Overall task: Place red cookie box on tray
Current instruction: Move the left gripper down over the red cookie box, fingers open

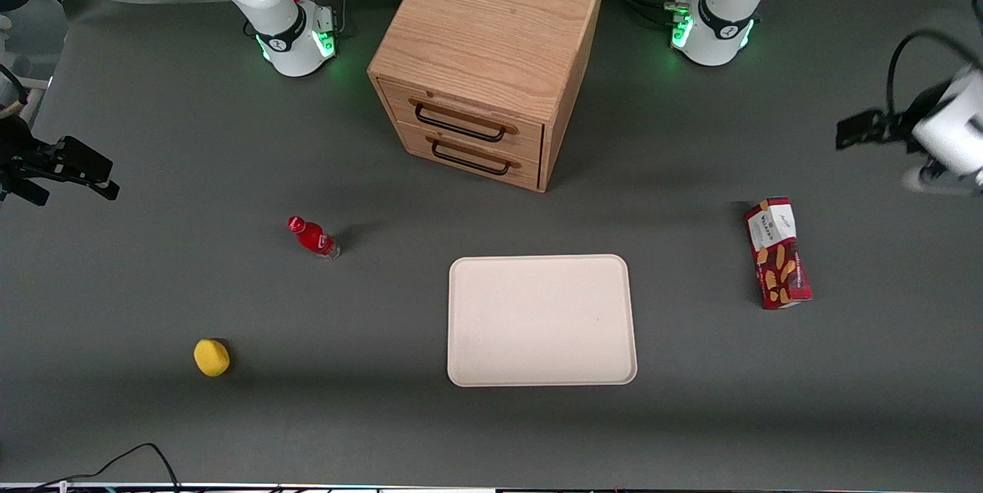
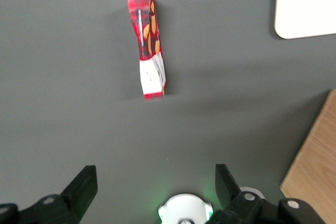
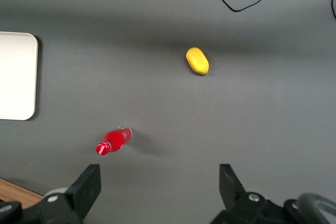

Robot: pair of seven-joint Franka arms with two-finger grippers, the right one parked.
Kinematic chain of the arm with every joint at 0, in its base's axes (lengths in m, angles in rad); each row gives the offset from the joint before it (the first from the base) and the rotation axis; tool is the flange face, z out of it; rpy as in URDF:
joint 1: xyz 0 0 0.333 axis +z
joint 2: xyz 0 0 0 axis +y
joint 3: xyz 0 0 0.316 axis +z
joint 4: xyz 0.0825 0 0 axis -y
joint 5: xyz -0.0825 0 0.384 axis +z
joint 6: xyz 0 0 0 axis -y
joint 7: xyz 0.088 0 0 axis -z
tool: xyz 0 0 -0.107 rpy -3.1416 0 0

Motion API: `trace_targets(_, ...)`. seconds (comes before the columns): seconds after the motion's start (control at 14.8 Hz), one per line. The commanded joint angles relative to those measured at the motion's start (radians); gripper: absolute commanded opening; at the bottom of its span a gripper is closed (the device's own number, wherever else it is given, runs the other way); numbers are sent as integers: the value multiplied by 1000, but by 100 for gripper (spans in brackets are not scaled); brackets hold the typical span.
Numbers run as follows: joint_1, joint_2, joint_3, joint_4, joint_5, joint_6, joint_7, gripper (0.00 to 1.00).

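Observation:
The red cookie box (image 1: pixel 778 253) lies flat on the grey table toward the working arm's end, its white label end farther from the front camera. It also shows in the left wrist view (image 2: pixel 148 48). The cream-white tray (image 1: pixel 541 320) lies beside it, toward the table's middle, with nothing on it; a corner of it shows in the left wrist view (image 2: pixel 307 3). My left gripper (image 1: pixel 864 130) hangs above the table, farther from the front camera than the box and well apart from it. In the left wrist view the gripper (image 2: pixel 154 184) is open and holds nothing.
A wooden two-drawer cabinet (image 1: pixel 491 55) stands farther from the front camera than the tray. A small red bottle (image 1: pixel 312 237) and a yellow lemon-like object (image 1: pixel 211 358) lie toward the parked arm's end. The working arm's base (image 1: pixel 710 24) stands beside the cabinet.

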State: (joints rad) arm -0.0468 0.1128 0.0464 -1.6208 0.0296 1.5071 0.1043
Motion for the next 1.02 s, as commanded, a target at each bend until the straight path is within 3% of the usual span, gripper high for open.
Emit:
trace_targets(0.0,2,108,53,-120,4,242,150,100)
trace_targets(0.2,4,209,85,-218,-7,511,215,100)
trace_targets(0.47,8,243,86,-393,-51,838,213,97)
trace_targets(0.61,7,257,86,-465,-108,970,213,73)
trace_targets(0.75,8,263,86,-504,-112,1042,215,0)
trace_targets(0.95,8,255,84,-501,-114,1024,218,0)
